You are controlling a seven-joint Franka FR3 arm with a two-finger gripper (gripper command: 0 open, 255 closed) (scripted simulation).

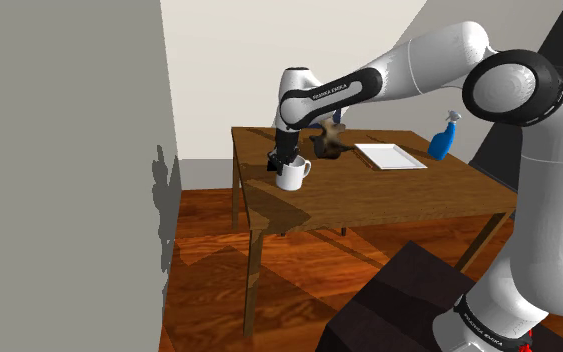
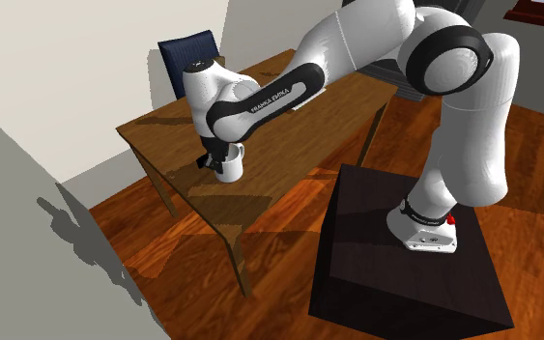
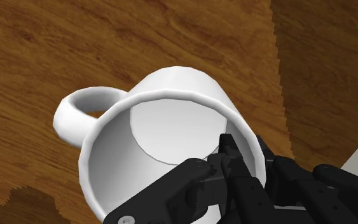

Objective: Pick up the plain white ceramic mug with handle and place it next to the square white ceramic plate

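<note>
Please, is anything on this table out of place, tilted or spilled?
Nothing is spilled or broken. Only the white mug seems to lean a little near the edge of the table, with the pincer clasping its wall at the rim.

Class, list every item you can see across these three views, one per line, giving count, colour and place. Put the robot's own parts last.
table: one, brown wood, standing on the floor
white mug: one, white, at the table's end toward the shoulder view's left
square plate: one, white, on the table toward the shoulder view's right
spray bottle: one, blue, on the table, right of the plate in the shoulder view
dark lumpy object: one, dark brown, on the table beside the plate
chair: one, blue, behind the table
floor: one, reddish wood
stand: one, dark box, on the floor
arm: one, white with dark joints
end effector: one, black, clasping the mug's wall
</note>
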